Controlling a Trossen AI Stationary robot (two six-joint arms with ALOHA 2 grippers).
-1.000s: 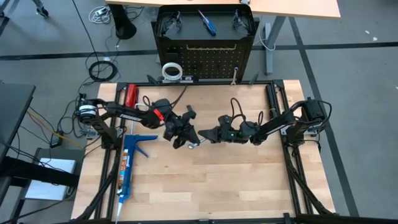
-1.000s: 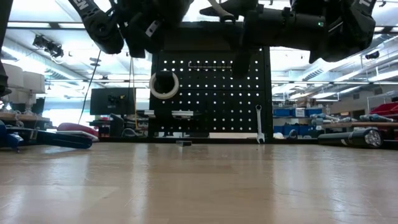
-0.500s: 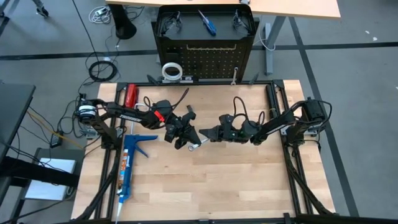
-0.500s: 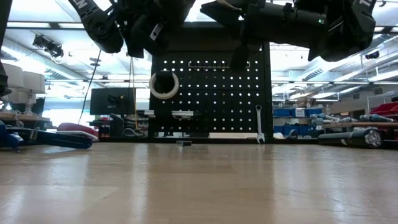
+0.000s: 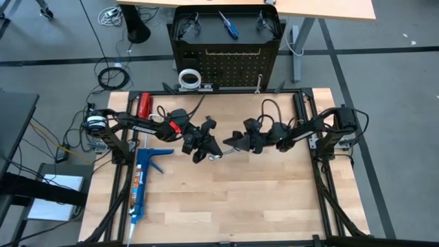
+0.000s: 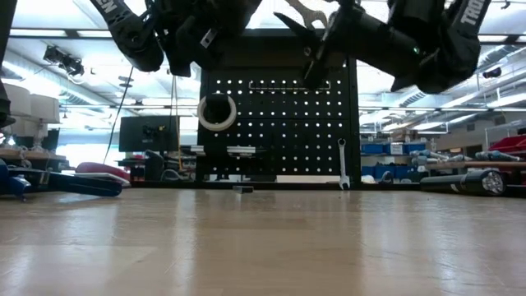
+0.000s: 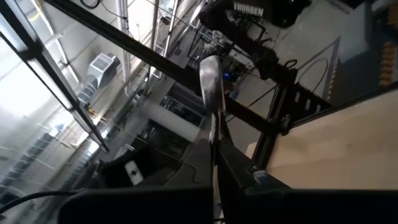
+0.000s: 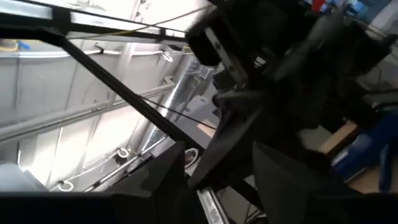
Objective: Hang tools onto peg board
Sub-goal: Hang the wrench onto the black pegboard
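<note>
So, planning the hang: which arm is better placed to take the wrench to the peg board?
Left, probably: the left gripper has its jaws shut on the silver wrench above the table, while the right gripper hovers beside it.

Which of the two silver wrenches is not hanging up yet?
The silver wrench held in the left claw above the table. The other silver wrench already hangs on the black peg board.

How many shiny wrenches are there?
2. The hanging wrench is low on the peg board, toward its right edge. The second wrench is pinched in the left tool, above the table. More could hide behind the arms.
</note>
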